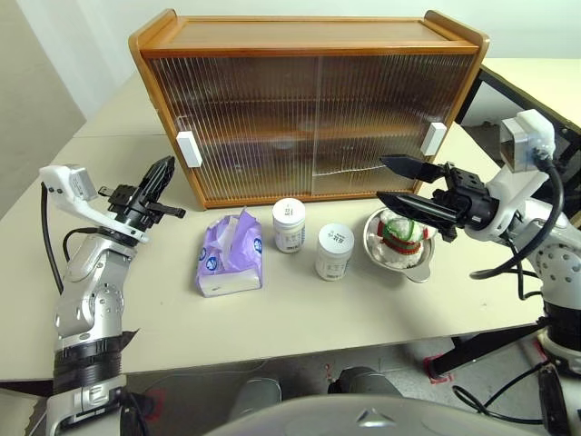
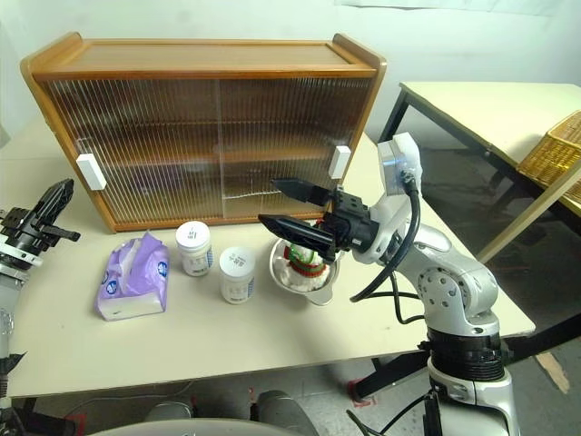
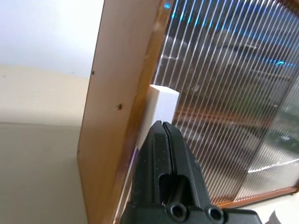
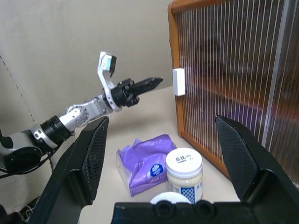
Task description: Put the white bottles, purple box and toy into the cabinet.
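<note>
Wooden cabinet (image 1: 309,100) doors shut; left end effector (image 1: 163,171) closed beside handle (image 1: 189,149).

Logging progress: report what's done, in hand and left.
Done: nothing; cabinet doors closed. In hand: shut, empty left gripper points at the white handle; open right gripper hovers above the toy in its metal bowl. Left: both bottles, purple box, toy.

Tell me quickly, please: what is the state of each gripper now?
Left gripper: closed, holding nothing, pointing at the cabinet's left handle.
Right gripper: open, empty, above the bowl.
</note>
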`<state>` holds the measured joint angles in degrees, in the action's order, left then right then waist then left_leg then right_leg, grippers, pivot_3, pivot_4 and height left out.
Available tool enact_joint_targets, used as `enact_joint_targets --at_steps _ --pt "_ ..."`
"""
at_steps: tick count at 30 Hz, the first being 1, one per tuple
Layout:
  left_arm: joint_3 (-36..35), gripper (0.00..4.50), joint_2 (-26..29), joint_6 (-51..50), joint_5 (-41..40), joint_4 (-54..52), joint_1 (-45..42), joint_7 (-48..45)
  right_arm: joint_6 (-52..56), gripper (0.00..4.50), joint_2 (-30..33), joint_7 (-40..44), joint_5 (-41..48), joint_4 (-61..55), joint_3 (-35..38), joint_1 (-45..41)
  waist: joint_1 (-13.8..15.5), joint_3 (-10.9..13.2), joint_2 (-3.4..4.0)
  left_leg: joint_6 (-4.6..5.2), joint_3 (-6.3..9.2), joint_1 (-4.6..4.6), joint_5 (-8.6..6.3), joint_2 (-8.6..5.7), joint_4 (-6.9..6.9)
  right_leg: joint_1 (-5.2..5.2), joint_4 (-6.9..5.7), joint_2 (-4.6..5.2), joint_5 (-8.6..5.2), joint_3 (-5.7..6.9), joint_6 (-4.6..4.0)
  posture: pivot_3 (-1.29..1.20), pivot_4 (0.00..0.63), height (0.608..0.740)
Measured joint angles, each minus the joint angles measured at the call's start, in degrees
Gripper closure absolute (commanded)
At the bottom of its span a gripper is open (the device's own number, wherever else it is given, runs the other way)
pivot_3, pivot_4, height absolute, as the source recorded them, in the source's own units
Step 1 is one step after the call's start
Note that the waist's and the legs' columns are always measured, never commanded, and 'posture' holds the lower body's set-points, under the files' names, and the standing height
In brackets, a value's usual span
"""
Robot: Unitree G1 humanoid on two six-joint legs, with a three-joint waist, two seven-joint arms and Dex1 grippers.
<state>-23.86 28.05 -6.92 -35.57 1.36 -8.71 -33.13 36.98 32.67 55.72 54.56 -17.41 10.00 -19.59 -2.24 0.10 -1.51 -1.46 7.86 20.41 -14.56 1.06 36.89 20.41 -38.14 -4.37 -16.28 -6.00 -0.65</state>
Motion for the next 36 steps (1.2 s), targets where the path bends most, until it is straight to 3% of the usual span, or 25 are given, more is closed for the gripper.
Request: enact_joint_targets --at_steps 8,16,36 --pt "-0.02 4.45 0.12 1.17 1.71 3.17 -0.62 -0.77 -0.47 0.00 -0.46 -0.08 0.93 -0.03 0.60 0.62 -0.10 0.00 0.00 0.01 0.00 -0.02 0.00 0.00 0.02 -0.02 -0.01 0.00 0.01 -0.01 0.03 -0.10 0.000 0.740" --pt "0.67 4.45 0.07 3.09 4.94 9.09 -6.73 -0.70 -1.27 0.00 -0.45 0.08 1.00 -0.06 0.91 1.17 -0.31 0.00 0.00 0.04 -0.01 0.02 -0.02 -0.01 0.15 -0.03 0.01 0.00 0.08 -0.06 0.14 -0.12 0.000 0.740" --pt "8.12 4.45 -0.93 -0.82 5.21 6.05 -9.26 -3.91 -1.87 0.00 -1.05 -1.05 1.12 -0.76 2.34 3.12 -1.01 0.00 0.00 0.45 -0.05 0.50 -0.27 -0.16 1.01 0.02 0.06 0.09 0.19 -0.14 0.48 -0.14 0.003 0.740"
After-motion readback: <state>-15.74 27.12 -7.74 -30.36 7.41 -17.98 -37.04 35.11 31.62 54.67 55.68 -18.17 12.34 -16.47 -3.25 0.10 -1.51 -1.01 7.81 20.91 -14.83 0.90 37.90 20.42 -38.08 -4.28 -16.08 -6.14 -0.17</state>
